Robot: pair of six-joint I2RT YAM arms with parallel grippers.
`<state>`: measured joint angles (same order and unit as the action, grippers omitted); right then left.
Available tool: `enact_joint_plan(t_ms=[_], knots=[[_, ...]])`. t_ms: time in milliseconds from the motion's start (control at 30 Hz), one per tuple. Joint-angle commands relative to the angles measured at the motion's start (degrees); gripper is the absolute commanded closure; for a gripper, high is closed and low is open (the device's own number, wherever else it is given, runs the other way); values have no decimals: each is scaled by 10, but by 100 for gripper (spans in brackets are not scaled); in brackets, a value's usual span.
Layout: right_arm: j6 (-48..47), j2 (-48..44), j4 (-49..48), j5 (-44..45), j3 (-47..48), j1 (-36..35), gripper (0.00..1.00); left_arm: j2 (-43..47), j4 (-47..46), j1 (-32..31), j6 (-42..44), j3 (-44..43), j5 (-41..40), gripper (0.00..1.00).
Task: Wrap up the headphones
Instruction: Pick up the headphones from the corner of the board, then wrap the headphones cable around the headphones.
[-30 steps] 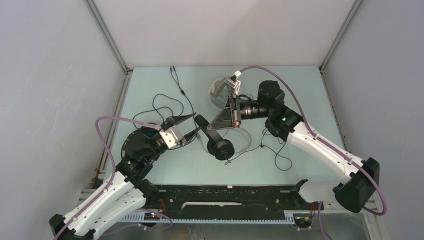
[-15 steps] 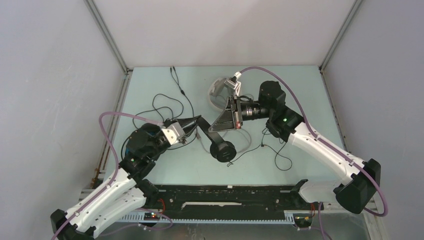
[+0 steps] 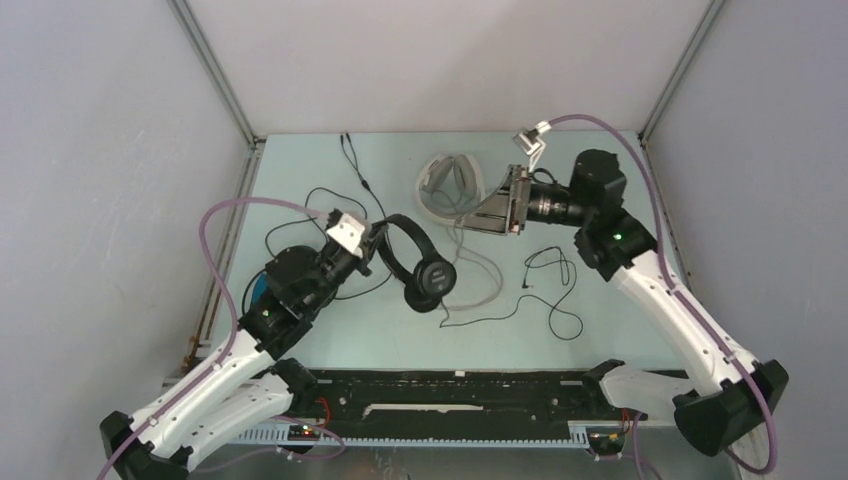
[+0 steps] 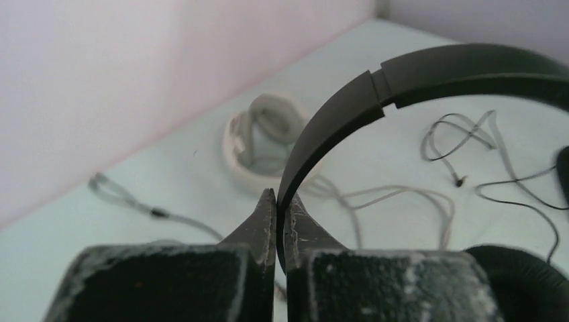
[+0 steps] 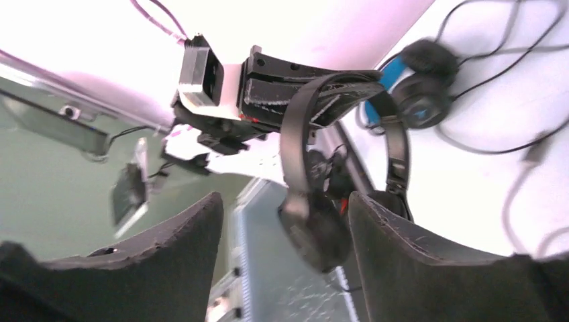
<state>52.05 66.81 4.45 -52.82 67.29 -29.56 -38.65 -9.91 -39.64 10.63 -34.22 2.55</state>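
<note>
Grey walls box in a pale green bench. Nearest, half hidden under the left arm, lie the blue-banded headphones. Just past them, left of mid-bench, the left pincer is clamped tight on the headband of the black headphones, whose ear cups sit toward the middle. To the right, a thin black cable lies loose in loops. Farther back, the white-grey headphones rest near the far wall, their pale cord trailing forward. The right pincer hovers just beside them, jaws spread and gripping nothing.
</note>
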Motion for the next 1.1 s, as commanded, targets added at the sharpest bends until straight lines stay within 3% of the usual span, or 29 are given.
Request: enact_joint_plan(t_ms=[0, 167, 267, 467, 567, 667, 833, 1067], knots=[[-169, -55, 50, 57, 10, 23, 27, -19, 145, 0, -81, -116, -221, 100], [-363, -91, 82, 144, -2, -3, 25, -68, 287, 3, -115, -225, -291, 100], [-413, -118, 54, 190, -39, -10, 25, -113, 371, 14, -161, -297, -308, 100], [-496, -178, -107, 209, -190, -46, 25, -169, 467, 67, -212, -377, -258, 100], [-549, -187, -166, 236, -243, -78, 23, -194, 496, 115, -231, -411, -168, 100], [-582, -175, -217, 211, -280, -83, 21, -235, 552, 148, -250, -486, -115, 100], [-650, -111, -211, 164, -279, -82, 20, -284, 636, 155, -238, -588, -71, 100], [-700, -46, -217, 100, -277, -78, 20, -287, 647, 155, -245, -602, -30, 100]])
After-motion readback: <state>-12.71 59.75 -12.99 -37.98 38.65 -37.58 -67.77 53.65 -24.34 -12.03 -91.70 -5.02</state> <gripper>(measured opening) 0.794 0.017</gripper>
